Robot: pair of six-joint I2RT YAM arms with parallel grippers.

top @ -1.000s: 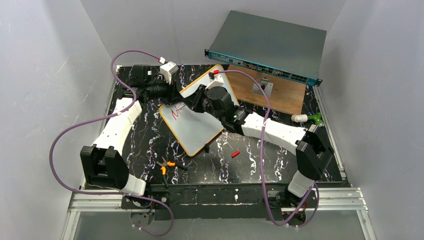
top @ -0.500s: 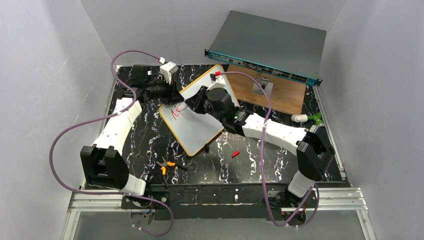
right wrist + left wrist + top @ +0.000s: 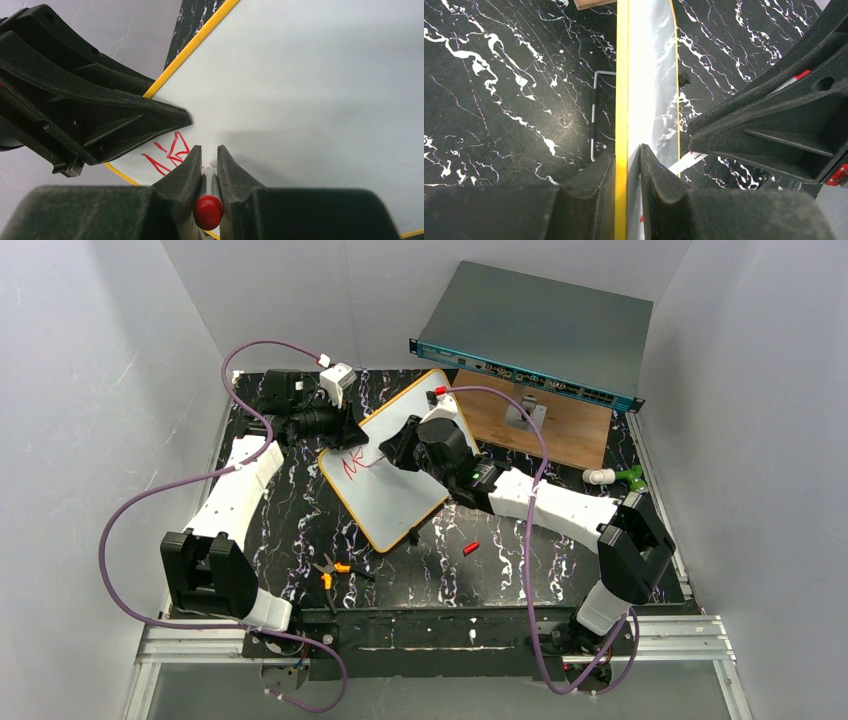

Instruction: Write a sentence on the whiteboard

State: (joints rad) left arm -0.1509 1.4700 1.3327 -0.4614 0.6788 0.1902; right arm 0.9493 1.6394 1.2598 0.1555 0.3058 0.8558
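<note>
The whiteboard [image 3: 400, 495], white with an orange rim, stands tilted over the black marbled table. My left gripper [image 3: 345, 435] is shut on its upper left edge; in the left wrist view the jaws [image 3: 628, 156] pinch the yellow rim of the whiteboard [image 3: 649, 75]. My right gripper [image 3: 385, 452] is shut on a red-ended marker [image 3: 208, 211], whose tip touches the whiteboard [image 3: 310, 90]. Of the sentence, a few red strokes [image 3: 170, 154] show just left of the tip, also visible as red strokes [image 3: 352, 466] from above.
A grey rack unit [image 3: 540, 330] rests on a brown wooden board [image 3: 560, 430] at the back right. Orange-handled pliers [image 3: 330, 572] and a red cap [image 3: 471, 547] lie near the front. A green and white object [image 3: 615, 476] sits at the right. A hex key [image 3: 594, 115] lies beside the board.
My right gripper with the marker has shifted a little right along the board, uncovering more red strokes. The left gripper and the board have stayed put.
</note>
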